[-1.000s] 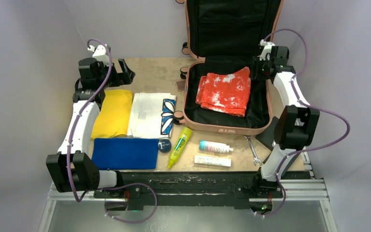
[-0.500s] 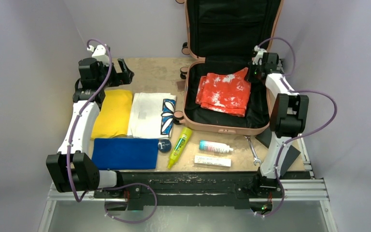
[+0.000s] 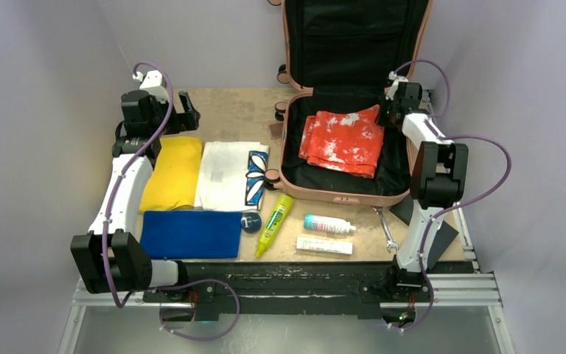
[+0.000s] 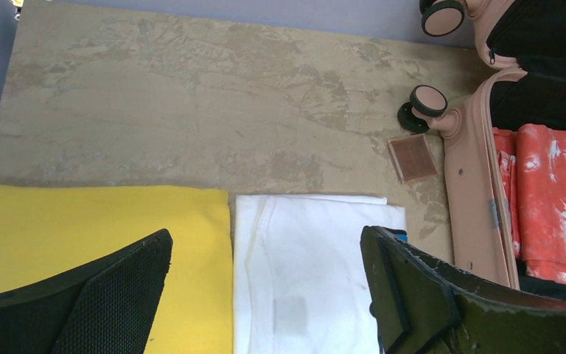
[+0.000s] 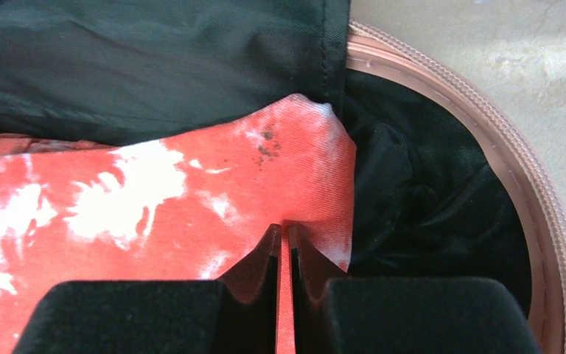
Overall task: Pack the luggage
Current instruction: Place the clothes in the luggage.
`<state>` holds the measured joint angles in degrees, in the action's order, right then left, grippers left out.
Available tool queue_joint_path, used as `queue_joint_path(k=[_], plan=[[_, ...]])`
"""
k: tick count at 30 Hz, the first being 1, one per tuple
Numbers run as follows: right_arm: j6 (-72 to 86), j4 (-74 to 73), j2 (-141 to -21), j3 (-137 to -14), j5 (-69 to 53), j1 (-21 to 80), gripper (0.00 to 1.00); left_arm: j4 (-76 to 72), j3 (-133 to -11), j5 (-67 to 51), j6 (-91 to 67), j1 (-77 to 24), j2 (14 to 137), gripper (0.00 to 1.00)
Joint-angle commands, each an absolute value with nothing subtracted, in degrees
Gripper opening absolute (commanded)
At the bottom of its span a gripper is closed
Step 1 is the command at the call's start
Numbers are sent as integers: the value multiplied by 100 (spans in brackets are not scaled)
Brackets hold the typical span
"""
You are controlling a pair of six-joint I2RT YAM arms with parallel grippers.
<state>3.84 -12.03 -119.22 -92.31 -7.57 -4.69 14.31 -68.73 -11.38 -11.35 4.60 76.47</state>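
The luggage, a salmon-pink suitcase, lies open at the back of the table with its lid upright. A red and white tie-dye cloth lies folded in its black-lined bottom half. My right gripper is over the cloth's far right corner. In the right wrist view the right gripper is shut on a pinched fold of the cloth, near the suitcase rim. My left gripper hangs wide open and holds nothing, above the yellow cloth and the white cloth.
Left of the suitcase lie the yellow cloth, the white cloth and a blue cloth. In front of it are a yellow bottle, a teal-capped bottle, a white box and a wrench.
The right arm has swung left over the suitcase's far right corner, and its gripper has shut on the red cloth's corner. The left arm has hardly moved.
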Motion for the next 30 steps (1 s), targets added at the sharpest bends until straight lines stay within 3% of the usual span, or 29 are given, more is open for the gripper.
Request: queue_joint_path(k=[1,7,17,30], plan=[[521,-830,-11336,-9281,-1189,-488,10,1261,-6888,-1061,-1038,501,7534,98],[741,-834,-11602,-9796,-1223,-468,10,1295,-6936,-1063,-1043,504,7501,98],[553,-1078,-12286,-9797,-289,-356,9,1303,-6858,-1047,-1003,506,7440,98],[193,-1205,-11500,-9773,-67,-360,9,1305,-6795,-1040,-1022,507,7355,98]])
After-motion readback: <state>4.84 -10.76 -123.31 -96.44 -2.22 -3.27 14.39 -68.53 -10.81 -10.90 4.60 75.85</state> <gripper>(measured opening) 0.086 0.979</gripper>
